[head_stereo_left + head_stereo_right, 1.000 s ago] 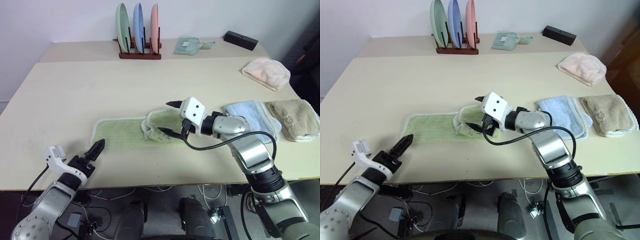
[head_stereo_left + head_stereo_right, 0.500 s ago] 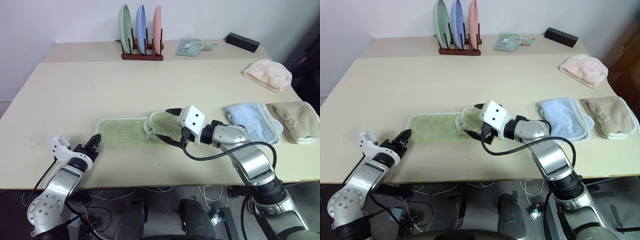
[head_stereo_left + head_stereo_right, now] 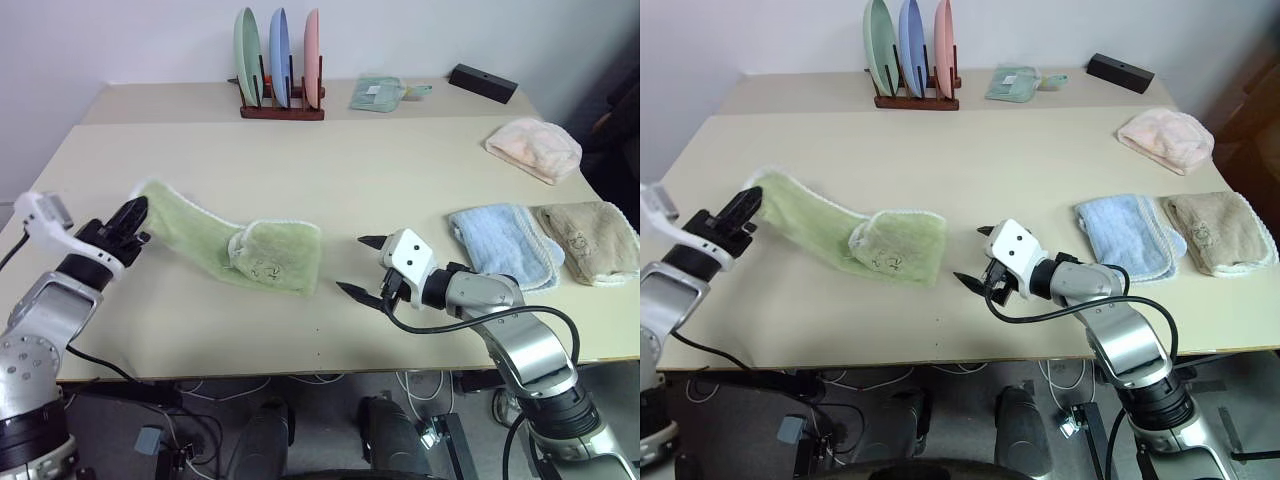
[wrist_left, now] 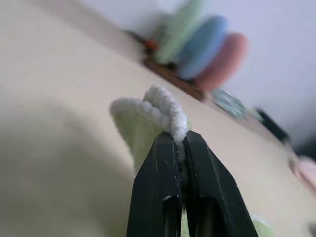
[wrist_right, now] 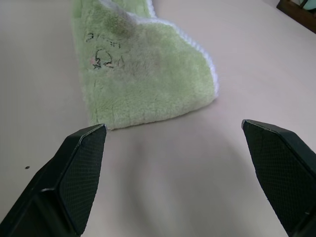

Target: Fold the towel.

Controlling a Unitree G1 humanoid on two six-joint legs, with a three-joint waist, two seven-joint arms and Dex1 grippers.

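- Nearest the camera, at the lower right of the head view, the right gripper hovers just above the table, its two black fingers spread wide and holding nothing.
- At the left edge of that view, the left gripper is lifted off the table with its fingers pinched tight on the white-stitched edge of the towel (the wrist view shows the hem bunched between the pads).
- From that raised corner the light green towel sags down and rightward to the middle of the frame, where its other end lies doubled on the table, embroidered mark facing up, a short way left of the right gripper.
- To fold well, I judge the raised corner should be carried across and set down edge to edge on the resting end; the free gripper could pin the cloth so it does not drag.
- At the right of the frame lie a folded blue towel and a folded beige towel, with a pink cloth behind them.
- Farthest back, at the upper middle, a plate rack holds three upright plates.
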